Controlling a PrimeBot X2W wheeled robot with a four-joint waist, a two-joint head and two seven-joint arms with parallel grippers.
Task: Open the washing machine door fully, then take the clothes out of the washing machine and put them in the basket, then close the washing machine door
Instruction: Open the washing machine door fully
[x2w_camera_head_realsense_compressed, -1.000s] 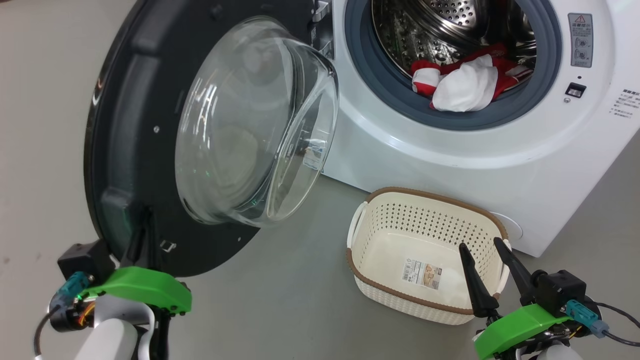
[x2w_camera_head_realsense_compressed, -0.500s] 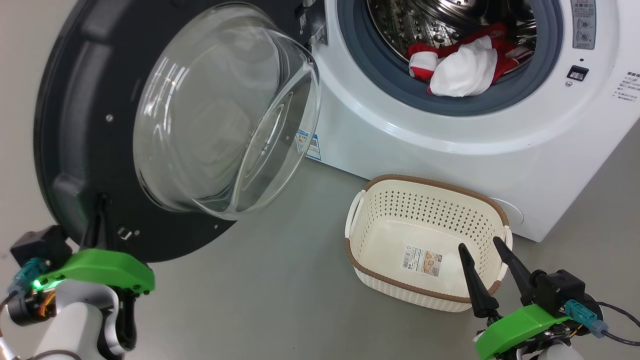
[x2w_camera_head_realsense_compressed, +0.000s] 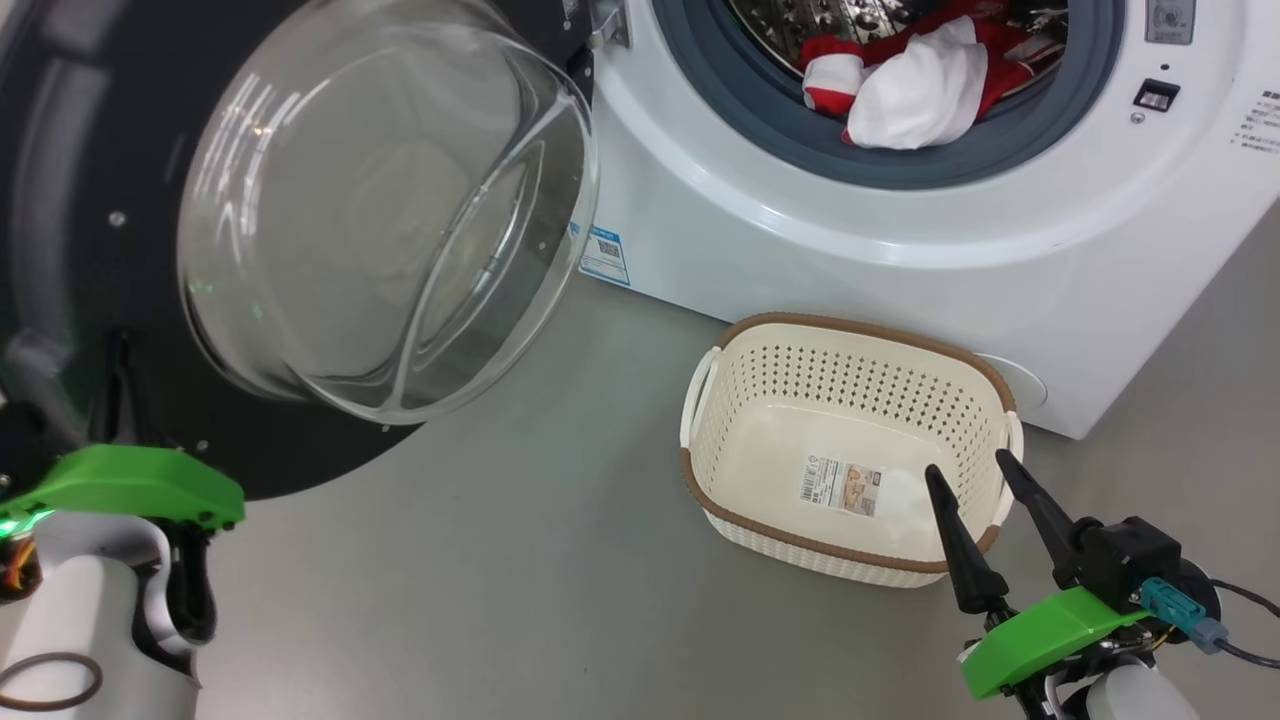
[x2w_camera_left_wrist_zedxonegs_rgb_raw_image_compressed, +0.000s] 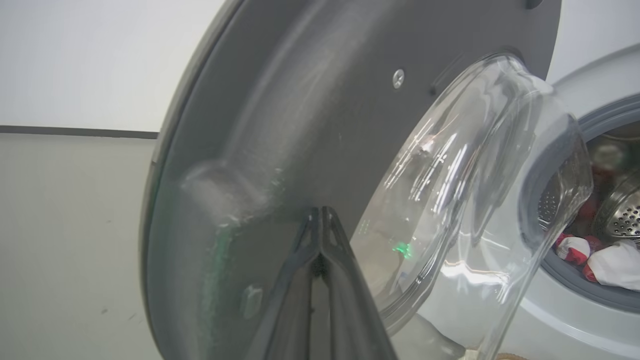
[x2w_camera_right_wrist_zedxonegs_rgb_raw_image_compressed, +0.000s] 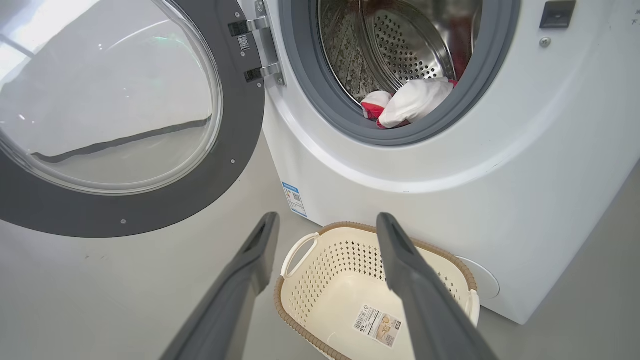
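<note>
The washing machine door (x2w_camera_head_realsense_compressed: 60, 200) stands swung out to the left, its glass bowl (x2w_camera_head_realsense_compressed: 380, 200) bulging toward me. In the left wrist view my left gripper (x2w_camera_left_wrist_zedxonegs_rgb_raw_image_compressed: 320, 212) is shut, with its tips against the dark inner face of the door (x2w_camera_left_wrist_zedxonegs_rgb_raw_image_compressed: 300, 100) beside the glass. The red and white clothes (x2w_camera_head_realsense_compressed: 915, 85) lie at the front of the drum of the washing machine (x2w_camera_head_realsense_compressed: 800, 230). The cream basket (x2w_camera_head_realsense_compressed: 850, 330) sits empty on the floor before the machine. My right gripper (x2w_camera_head_realsense_compressed: 967, 463) hangs open at the basket's near right corner, holding nothing.
Grey floor stretches between the door and the basket. The door hinge (x2w_camera_right_wrist_zedxonegs_rgb_raw_image_compressed: 260, 47) sits at the drum opening's left edge. The right wrist view shows the basket (x2w_camera_right_wrist_zedxonegs_rgb_raw_image_compressed: 325, 270) between my open right gripper's (x2w_camera_right_wrist_zedxonegs_rgb_raw_image_compressed: 327, 217) fingers, with the clothes (x2w_camera_right_wrist_zedxonegs_rgb_raw_image_compressed: 412, 100) above.
The door has swung further open to the left with my shut left gripper against it. The head camera has shifted as well. The right gripper has stayed open by the basket.
</note>
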